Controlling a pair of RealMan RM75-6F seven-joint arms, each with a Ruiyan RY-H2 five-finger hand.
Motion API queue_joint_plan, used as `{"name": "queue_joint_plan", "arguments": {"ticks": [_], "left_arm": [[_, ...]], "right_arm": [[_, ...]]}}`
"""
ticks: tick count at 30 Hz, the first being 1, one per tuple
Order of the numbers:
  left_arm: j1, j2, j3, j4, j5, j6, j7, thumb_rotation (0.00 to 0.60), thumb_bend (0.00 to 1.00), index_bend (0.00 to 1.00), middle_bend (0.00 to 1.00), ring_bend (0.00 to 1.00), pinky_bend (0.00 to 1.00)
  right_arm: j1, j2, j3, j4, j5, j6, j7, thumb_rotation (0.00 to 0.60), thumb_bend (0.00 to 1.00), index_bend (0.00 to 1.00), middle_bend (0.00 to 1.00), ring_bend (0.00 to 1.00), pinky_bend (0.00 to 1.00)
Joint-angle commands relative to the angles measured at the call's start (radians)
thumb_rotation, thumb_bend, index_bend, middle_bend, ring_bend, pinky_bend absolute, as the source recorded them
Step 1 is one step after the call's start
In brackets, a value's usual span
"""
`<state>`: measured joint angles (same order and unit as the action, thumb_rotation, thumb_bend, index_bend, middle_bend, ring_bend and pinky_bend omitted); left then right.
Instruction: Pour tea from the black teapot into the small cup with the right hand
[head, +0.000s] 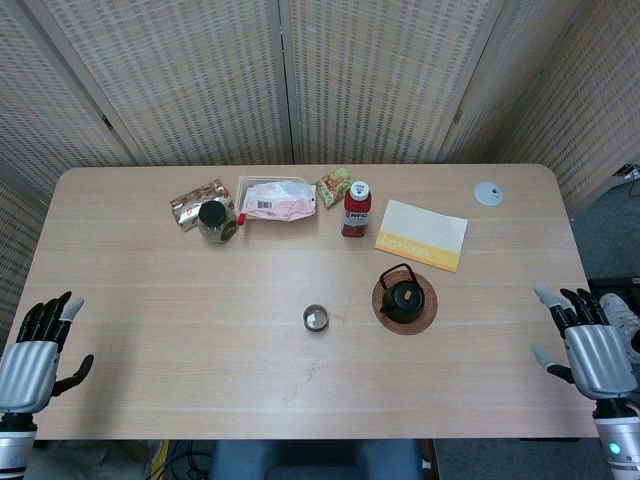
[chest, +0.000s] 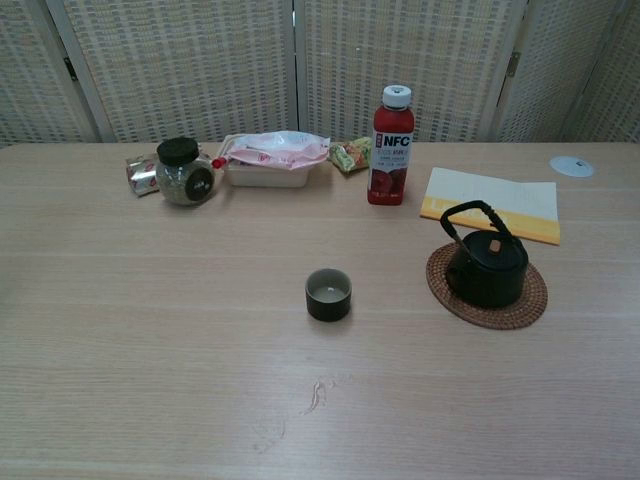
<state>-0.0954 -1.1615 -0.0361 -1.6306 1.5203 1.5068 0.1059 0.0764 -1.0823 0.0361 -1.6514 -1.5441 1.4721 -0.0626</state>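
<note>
The black teapot stands upright on a round woven coaster right of the table's middle, its handle raised. The small dark cup stands upright to its left near the centre. My right hand hovers at the table's near right edge, fingers spread, holding nothing, well to the right of the teapot. My left hand is at the near left edge, fingers apart and empty. Neither hand shows in the chest view.
Along the far side stand a dark-lidded glass jar, snack packets, a white tray with a pink bag, a red NFC bottle, a yellow-edged booklet and a small white disc.
</note>
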Motion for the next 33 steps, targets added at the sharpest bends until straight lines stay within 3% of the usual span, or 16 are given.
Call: {"name": "queue_joint_plan", "arguments": {"ticks": [1, 9, 24, 28, 33], "left_arm": [[0.000, -0.001, -0.001, -0.001, 0.001, 0.001, 0.000, 0.600, 0.33, 0.05, 0.00, 0.00, 0.00], [-0.002, 0.001, 0.000, -0.005, 0.008, 0.003, 0.002, 0.600, 0.33, 0.05, 0.00, 0.00, 0.00], [-0.001, 0.006, 0.005, -0.024, 0.023, 0.007, 0.024, 0.600, 0.33, 0.05, 0.00, 0.00, 0.00], [0.000, 0.008, 0.006, -0.029, 0.024, 0.009, 0.027, 0.600, 0.33, 0.05, 0.00, 0.00, 0.00], [0.005, 0.011, 0.009, -0.037, 0.020, 0.010, 0.039, 0.600, 0.33, 0.06, 0.00, 0.00, 0.00]], "right_arm": [[0.003, 0.002, -0.001, -0.002, -0.002, -0.005, 0.003, 0.600, 0.25, 0.14, 0.28, 0.14, 0.10], [0.040, 0.017, 0.003, -0.013, -0.022, -0.049, 0.010, 0.600, 0.25, 0.14, 0.32, 0.17, 0.10], [0.253, 0.006, 0.070, -0.053, 0.016, -0.316, 0.004, 0.600, 0.25, 0.17, 0.35, 0.17, 0.10], [0.285, -0.002, 0.079, -0.057, 0.042, -0.364, -0.009, 0.600, 0.18, 0.17, 0.34, 0.17, 0.10], [0.406, -0.057, 0.117, -0.041, 0.121, -0.527, -0.034, 0.600, 0.11, 0.17, 0.26, 0.16, 0.10]]}}
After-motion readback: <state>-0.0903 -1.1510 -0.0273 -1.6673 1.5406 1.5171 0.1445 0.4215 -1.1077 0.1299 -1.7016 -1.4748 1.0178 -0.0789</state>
